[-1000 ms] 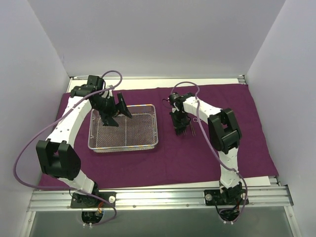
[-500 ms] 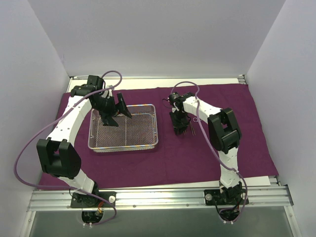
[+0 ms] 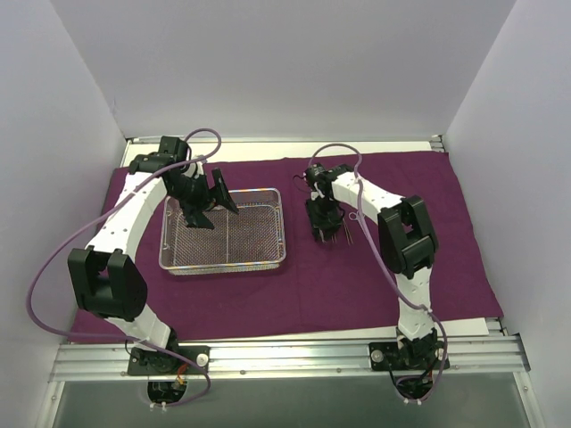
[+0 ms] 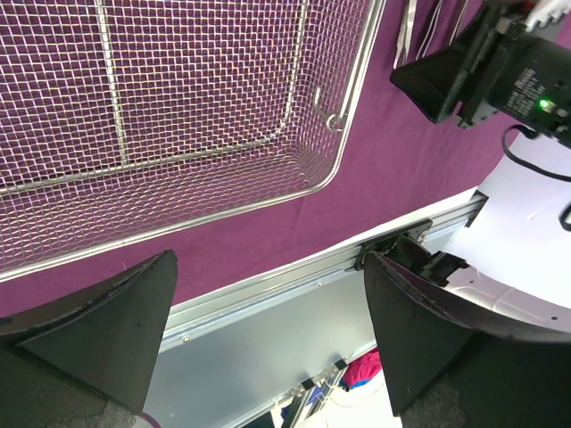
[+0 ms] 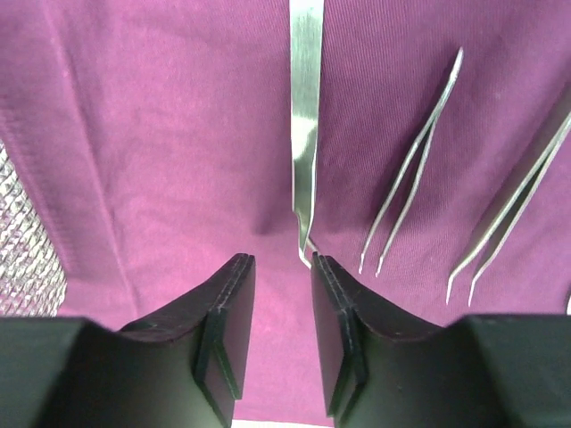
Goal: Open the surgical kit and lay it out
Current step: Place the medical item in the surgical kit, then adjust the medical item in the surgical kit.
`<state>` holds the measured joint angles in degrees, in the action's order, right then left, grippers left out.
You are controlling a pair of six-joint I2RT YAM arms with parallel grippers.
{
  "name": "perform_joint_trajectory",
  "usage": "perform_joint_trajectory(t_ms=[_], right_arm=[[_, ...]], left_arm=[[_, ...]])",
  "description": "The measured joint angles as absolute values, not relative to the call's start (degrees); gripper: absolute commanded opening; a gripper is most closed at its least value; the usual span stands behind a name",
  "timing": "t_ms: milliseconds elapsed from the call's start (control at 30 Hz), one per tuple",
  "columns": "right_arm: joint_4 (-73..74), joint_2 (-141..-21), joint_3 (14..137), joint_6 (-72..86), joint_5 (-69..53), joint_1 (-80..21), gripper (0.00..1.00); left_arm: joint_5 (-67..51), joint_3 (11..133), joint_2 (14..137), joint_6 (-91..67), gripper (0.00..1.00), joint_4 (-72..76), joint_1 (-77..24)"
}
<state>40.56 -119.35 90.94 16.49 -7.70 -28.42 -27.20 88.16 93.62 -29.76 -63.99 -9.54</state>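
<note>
right gripper loosens over the laid-out forceps

compared with a second ago, the right gripper (image 5: 279,272) has parted its jaws a little from closed, and its wrist has crept slightly toward the far side. it now stands narrowly open and grips nothing. the left gripper (image 4: 269,267) has not moved: it hangs wide open and empty above the far left part of the wire-mesh tray (image 3: 223,265). the tray sits on the left half of the dark purple cloth (image 3: 312,294), which lies spread flat over the table (image 3: 489,326). right of the tray, steel tools lie side by side on the cloth, apart from one another. the curved forceps (image 5: 305,134) has its tip just ahead of the right gripper's gap. the thin forceps (image 5: 412,160) is beside it, and a third forceps (image 5: 517,196) lies at the view's right edge.
</note>
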Motion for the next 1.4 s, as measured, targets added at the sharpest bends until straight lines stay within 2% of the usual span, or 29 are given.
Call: perform_joint_trajectory(t_ms=[267, 467, 833, 1400], right_arm=[[41.89, -113.54, 90.91, 16.36, -5.15, -28.36, 0.37], [40.45, -109.38, 90.96, 14.50, -4.78, -27.33, 0.36], [36.97, -115.92, 91.20, 11.53, -11.27, -25.52, 0.33], [35.00, -119.50, 90.08, 9.89, -12.40, -25.47, 0.29]], left_arm=[[-25.63, 88.25, 96.49, -29.80, 0.94, -63.99, -9.52], [-25.32, 88.66, 98.39, -30.37, 0.94, -63.57, -9.52], [-26.48, 88.03, 98.28, -30.89, 0.94, -62.74, -9.52], [-27.73, 87.77, 98.24, -30.87, 0.94, -62.33, -9.52]])
